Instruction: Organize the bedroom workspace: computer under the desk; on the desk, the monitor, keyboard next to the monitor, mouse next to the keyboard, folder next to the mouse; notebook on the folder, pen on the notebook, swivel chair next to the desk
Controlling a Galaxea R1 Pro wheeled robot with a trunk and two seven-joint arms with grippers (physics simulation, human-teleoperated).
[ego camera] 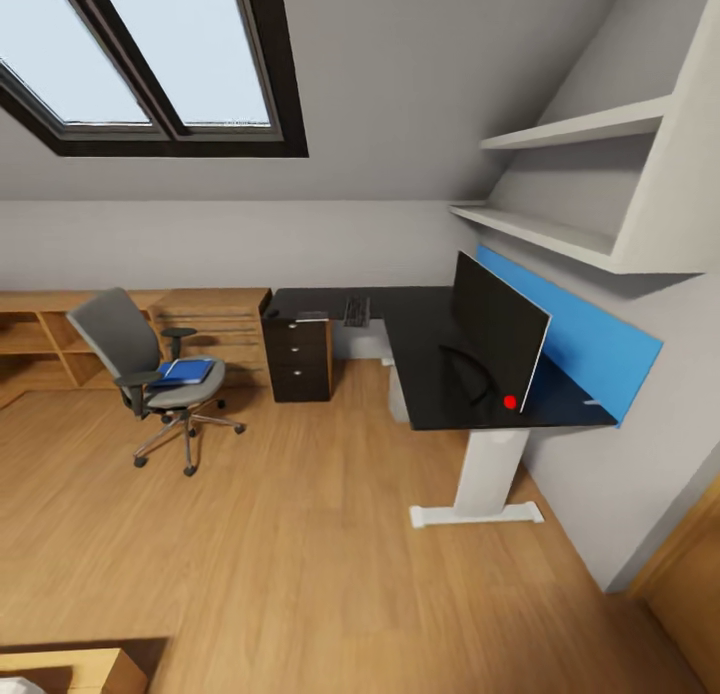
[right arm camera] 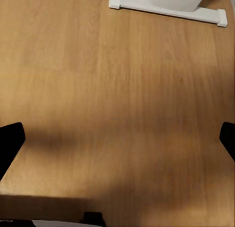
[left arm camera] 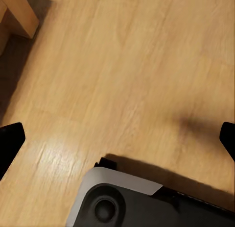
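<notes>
Head view: folder (ego camera: 186,371) on swivel chair (ego camera: 140,369)

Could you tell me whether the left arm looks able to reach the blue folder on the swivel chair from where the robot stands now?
Probably not: the folder lies on the swivel chair across open floor, while the left gripper hangs open over bare boards.

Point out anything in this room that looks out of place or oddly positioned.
The monitor sits at the desk's front end, near its edge. The keyboard lies far off at the back. The blue folder rests on the swivel chair's seat, and the chair stands away from the desk.
</notes>
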